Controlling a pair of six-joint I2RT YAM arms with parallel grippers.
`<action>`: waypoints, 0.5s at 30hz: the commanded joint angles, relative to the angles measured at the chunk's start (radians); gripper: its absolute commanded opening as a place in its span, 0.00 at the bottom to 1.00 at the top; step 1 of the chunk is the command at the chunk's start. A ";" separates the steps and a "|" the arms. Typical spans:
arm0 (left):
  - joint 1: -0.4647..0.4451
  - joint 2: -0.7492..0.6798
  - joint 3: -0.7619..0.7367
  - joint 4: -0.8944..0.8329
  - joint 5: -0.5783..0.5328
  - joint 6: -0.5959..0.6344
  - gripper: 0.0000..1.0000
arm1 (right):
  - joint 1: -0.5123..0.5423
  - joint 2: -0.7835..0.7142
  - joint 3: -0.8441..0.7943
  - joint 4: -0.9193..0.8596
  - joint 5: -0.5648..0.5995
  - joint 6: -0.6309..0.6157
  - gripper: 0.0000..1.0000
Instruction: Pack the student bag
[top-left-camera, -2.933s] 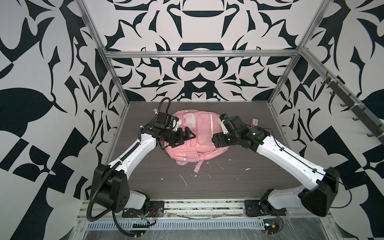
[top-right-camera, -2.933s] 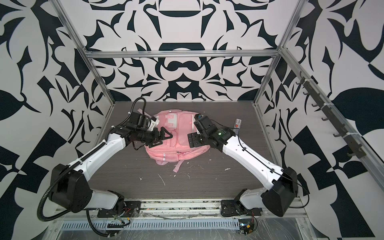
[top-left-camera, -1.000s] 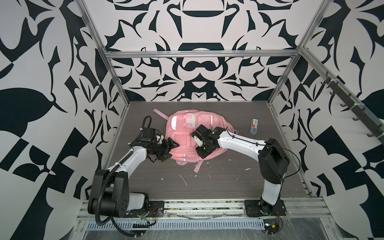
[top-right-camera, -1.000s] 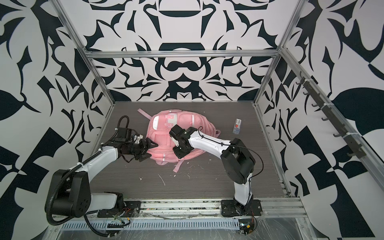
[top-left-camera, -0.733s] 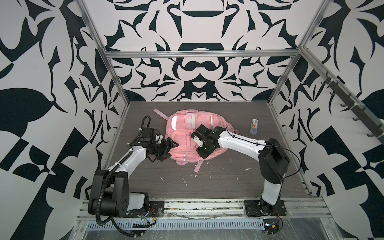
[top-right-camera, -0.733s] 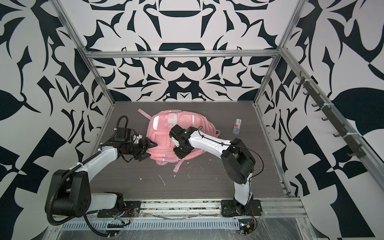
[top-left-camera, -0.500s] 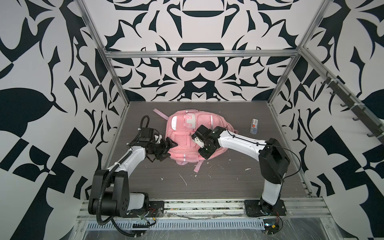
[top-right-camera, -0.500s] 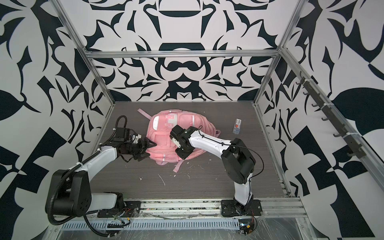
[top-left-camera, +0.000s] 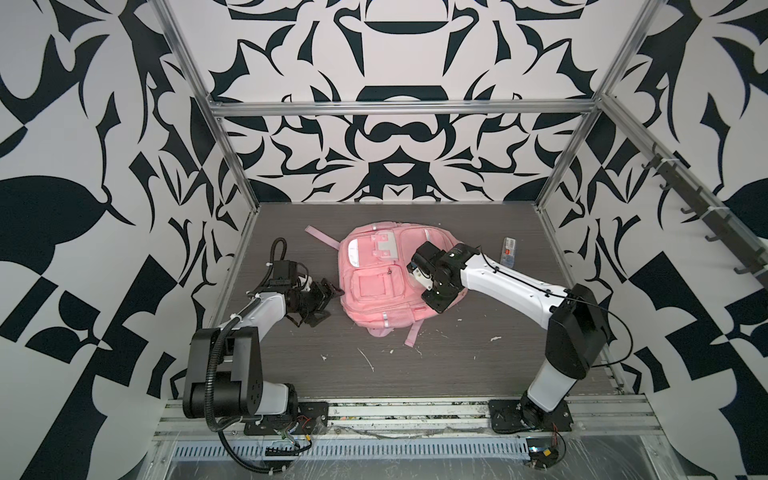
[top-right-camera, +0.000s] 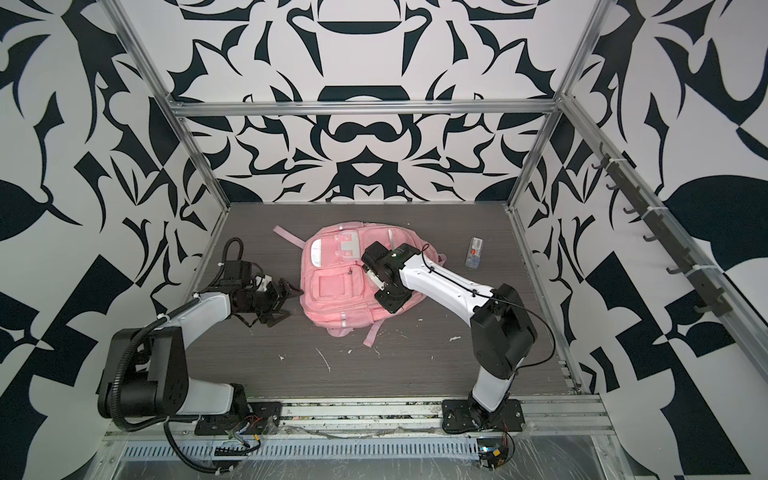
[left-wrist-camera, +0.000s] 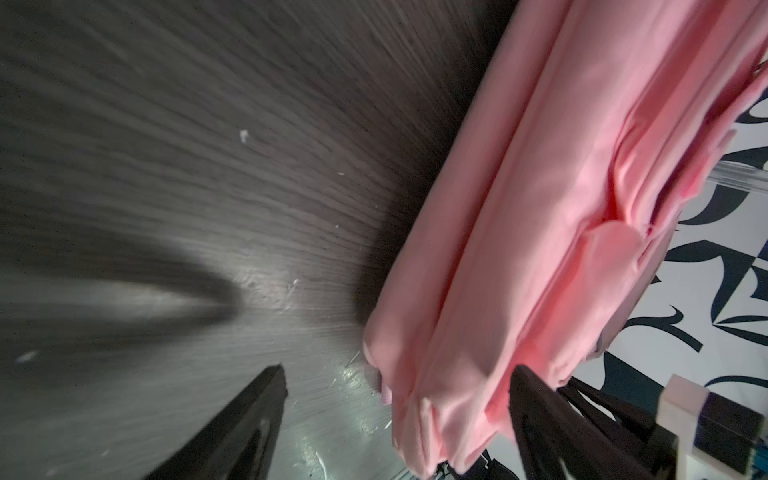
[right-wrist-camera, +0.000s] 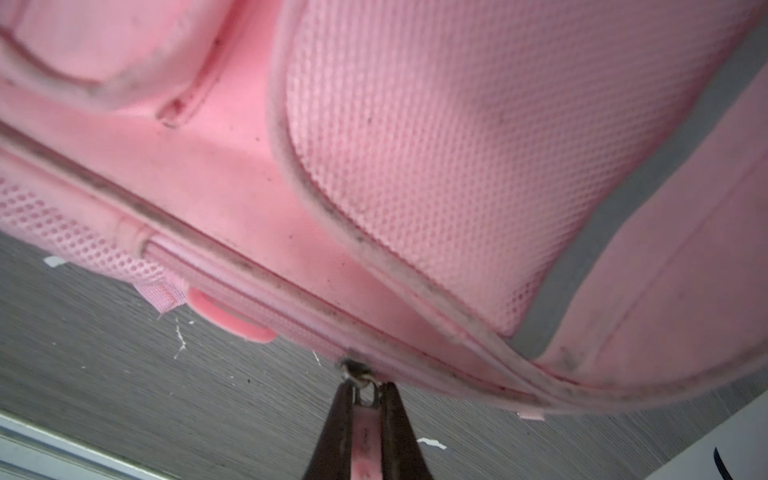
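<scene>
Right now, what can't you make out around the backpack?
- Pink backpack contents: fabric hides them, every view.
- Small clear packet by the right wall: too small to identify, top views.
- Right pincer tips: hidden by its own wrist in top views.
- Left wrist view: blurred.

- left gripper (top-left-camera: 330, 303) was on the left edge of the soft pink fabric backpack (top-left-camera: 374, 291). It's backed off now, jaws spread wide, sitting just beside it
- right gripper (right-wrist-camera: 365, 388), pinched on the pink zipper pull tab (right-wrist-camera: 365, 440), slid rightward along the backpack's near edge
- right arm's elbow went from stretched low to folded upright
</scene>
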 joint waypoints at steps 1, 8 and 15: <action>-0.015 -0.019 0.052 -0.090 0.004 0.071 0.99 | 0.024 -0.029 0.041 -0.067 0.017 -0.015 0.00; -0.091 -0.159 -0.048 -0.137 0.093 0.033 0.99 | 0.102 0.045 0.201 -0.045 -0.054 0.012 0.00; -0.126 -0.153 -0.139 0.046 0.048 -0.128 0.88 | 0.205 0.136 0.337 -0.063 -0.111 0.016 0.00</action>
